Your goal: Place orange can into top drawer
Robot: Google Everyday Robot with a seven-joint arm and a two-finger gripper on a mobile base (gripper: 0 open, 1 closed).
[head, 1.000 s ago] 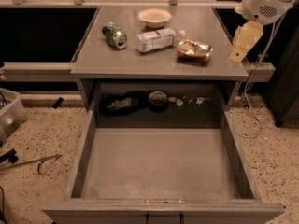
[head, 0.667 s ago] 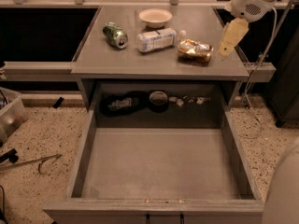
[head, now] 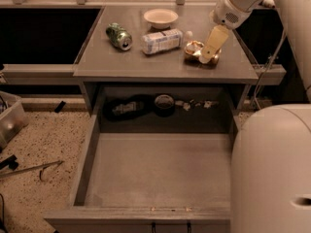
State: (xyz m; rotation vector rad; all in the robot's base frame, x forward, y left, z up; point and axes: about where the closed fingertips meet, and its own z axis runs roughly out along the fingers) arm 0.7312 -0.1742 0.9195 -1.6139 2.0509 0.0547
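The orange can (head: 194,50) lies on its side on the grey counter top (head: 121,62), right of the middle, shiny and dented. My gripper (head: 210,47) hangs from the arm at the upper right, its pale fingers (head: 213,41) pointing down right over the can's right part and hiding some of it. The top drawer (head: 158,169) is pulled wide open below the counter, its flat grey bottom bare.
A green can (head: 119,36) lies at the counter's left. A white-and-blue bottle (head: 163,40) lies in the middle, a pale bowl (head: 161,17) behind it. Dark items and a tape roll (head: 164,103) sit at the drawer's back. My white arm (head: 272,174) fills the lower right.
My gripper has moved left and down from beside the counter's right edge to right over the orange can. The can has not moved.
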